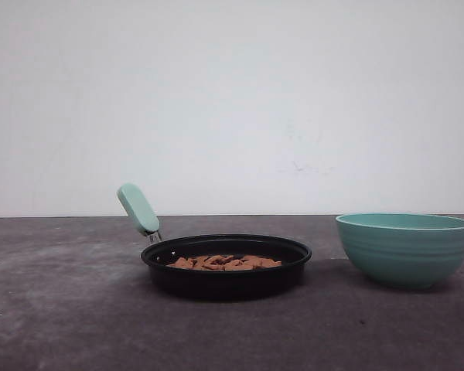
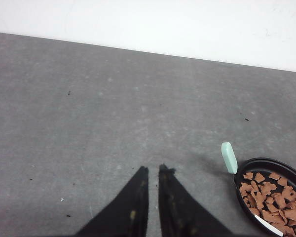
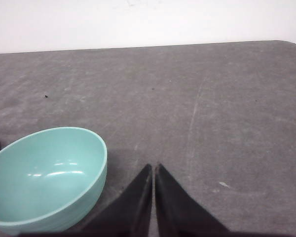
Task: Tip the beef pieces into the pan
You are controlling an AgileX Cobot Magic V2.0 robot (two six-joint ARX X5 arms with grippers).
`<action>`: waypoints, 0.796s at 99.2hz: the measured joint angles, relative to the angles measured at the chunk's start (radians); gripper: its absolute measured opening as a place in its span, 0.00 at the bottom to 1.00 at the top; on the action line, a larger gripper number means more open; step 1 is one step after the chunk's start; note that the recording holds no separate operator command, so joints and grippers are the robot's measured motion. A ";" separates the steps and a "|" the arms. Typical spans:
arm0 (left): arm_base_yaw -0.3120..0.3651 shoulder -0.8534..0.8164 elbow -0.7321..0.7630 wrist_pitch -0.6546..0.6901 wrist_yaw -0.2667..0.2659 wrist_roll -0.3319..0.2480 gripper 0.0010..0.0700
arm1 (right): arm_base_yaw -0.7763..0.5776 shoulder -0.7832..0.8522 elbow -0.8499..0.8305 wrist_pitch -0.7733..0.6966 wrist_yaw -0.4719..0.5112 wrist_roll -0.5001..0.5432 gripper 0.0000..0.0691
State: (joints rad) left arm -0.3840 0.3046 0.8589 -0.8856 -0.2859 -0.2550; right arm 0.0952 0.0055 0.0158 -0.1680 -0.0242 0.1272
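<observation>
In the front view, the pan (image 1: 226, 267) sits at the lower centre of the frame on the dark grey table (image 1: 62, 309), its mint-green handle (image 1: 138, 209) rising toward the upper left from the rim. The beef pieces (image 1: 224, 263) lie inside the pan as a flat, loose reddish-brown layer. To the right of the pan, apart from it, stands a teal ribbed bowl (image 1: 406, 249), upright, its inside hidden from this angle.

In the left wrist view, the left gripper (image 2: 153, 170) hangs over bare table at the lower centre of the frame, its two dark fingers (image 2: 138, 197) drawn nearly together with only a thin slit between them and nothing held. The pan appears at the lower right corner with the beef pieces in it.

In the right wrist view, the right gripper (image 3: 153, 167) is likewise closed to a narrow slit, holding nothing, over the table at the lower centre. The bowl sits at the lower left of that frame, just beside the fingers, and looks empty inside
</observation>
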 joint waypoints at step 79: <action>0.240 -0.217 -0.547 0.552 0.158 0.041 0.00 | 0.000 0.000 0.000 0.000 -0.001 0.000 0.01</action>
State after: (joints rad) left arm -0.1440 0.0875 0.3119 -0.3340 -0.1280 -0.2138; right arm 0.0952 0.0051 0.0158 -0.1680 -0.0250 0.1268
